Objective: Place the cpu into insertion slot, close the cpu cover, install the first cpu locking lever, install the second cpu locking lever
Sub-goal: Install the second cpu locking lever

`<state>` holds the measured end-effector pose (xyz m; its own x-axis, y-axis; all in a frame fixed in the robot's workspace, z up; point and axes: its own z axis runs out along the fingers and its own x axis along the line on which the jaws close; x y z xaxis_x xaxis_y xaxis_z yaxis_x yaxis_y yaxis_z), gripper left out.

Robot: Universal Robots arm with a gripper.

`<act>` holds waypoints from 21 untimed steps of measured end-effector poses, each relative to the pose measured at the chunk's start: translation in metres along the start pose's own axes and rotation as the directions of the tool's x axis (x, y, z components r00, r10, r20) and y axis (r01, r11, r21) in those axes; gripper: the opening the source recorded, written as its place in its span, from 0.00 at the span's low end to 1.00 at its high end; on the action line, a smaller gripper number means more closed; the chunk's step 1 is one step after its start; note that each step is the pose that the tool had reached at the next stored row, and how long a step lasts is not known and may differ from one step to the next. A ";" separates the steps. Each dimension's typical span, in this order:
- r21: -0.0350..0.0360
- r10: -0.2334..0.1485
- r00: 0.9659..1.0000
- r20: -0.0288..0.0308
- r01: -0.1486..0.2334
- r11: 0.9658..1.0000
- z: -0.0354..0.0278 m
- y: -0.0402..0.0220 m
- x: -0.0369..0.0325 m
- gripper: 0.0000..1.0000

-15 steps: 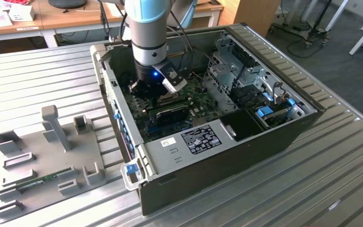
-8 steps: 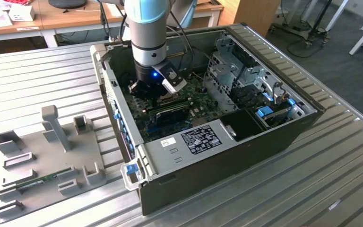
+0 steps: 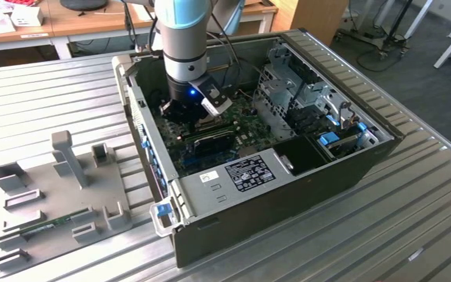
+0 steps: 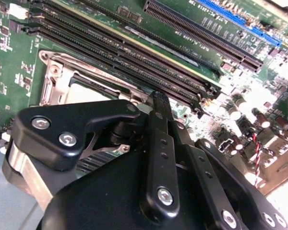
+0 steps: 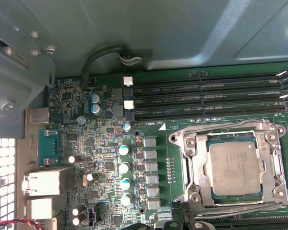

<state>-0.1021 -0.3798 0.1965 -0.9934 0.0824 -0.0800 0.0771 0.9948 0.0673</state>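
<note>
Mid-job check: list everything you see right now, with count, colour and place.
PC case: one, dark, open, on the slatted metal table.
Motherboard: one, green, inside the case.
Cpu: one, grey metal top, seated in the insertion slot.
Cpu cover: one, silvery frame, lying down around the cpu.
Memory slots: several, long, dark, beside the socket.
Fixture plate: one, grey, with upright blocks, on the table at the exterior view's left.
Memory stick: one, green, lying on the fixture plate.
Desks: wooden, behind the table.
Arm: one, grey and blue, reaching down into the case.
Gripper: one, black, just above the socket edge.
</note>
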 end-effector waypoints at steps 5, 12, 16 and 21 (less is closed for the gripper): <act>0.001 0.000 1.000 0.000 0.000 1.000 -0.0029 0.0001 -0.0001 0.10; -0.002 0.000 1.000 0.009 0.000 1.000 -0.0023 0.0005 0.0004 0.10; -0.004 0.000 1.000 0.011 0.000 1.000 -0.0023 0.0020 0.0005 0.10; -0.005 0.000 1.000 0.012 0.000 1.000 -0.0022 0.0025 0.0005 0.10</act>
<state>-0.1026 -0.3774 0.1988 -0.9924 0.0827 -0.0916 0.0762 0.9945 0.0722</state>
